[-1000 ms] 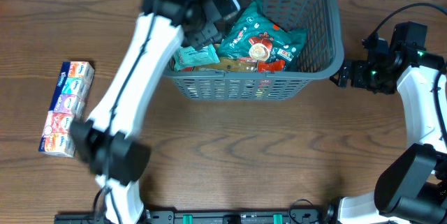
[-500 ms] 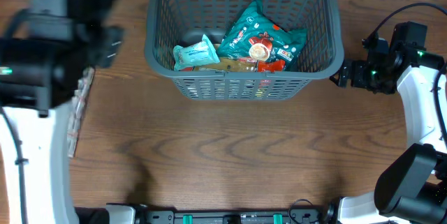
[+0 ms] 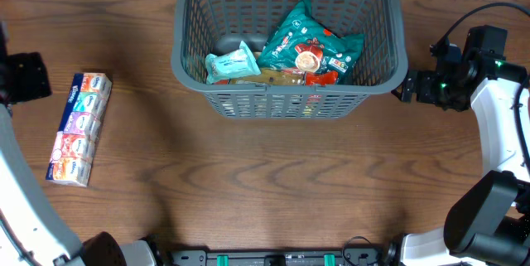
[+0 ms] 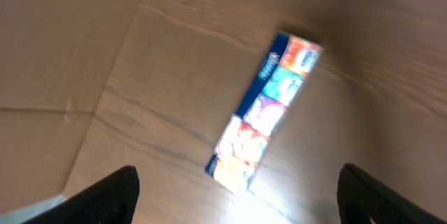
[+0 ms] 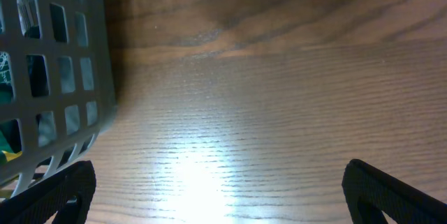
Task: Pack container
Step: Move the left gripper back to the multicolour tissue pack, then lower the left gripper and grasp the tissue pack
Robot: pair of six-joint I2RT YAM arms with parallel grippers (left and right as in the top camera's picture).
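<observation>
The container (image 3: 286,100) sits at the far side, packets (image 3: 310,46) inside. 1 tissue pack (image 3: 79,129) lies well apart to its left. Left gripper (image 4: 241,199), jaws spread, hangs above it: lower centred, then pinch across its narrow width. Right gripper (image 5: 223,192): jaws spread, empty

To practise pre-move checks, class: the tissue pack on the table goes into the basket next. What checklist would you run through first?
1. Left hand open, empty: ok.
2. Tissue pack lying free on table: ok.
3. Pack squared to left hand: not ok, it lies diagonal.
4. Free floor in container: ok, rear part.
5. Right hand clear of container wall: cannot tell, very close.
</observation>
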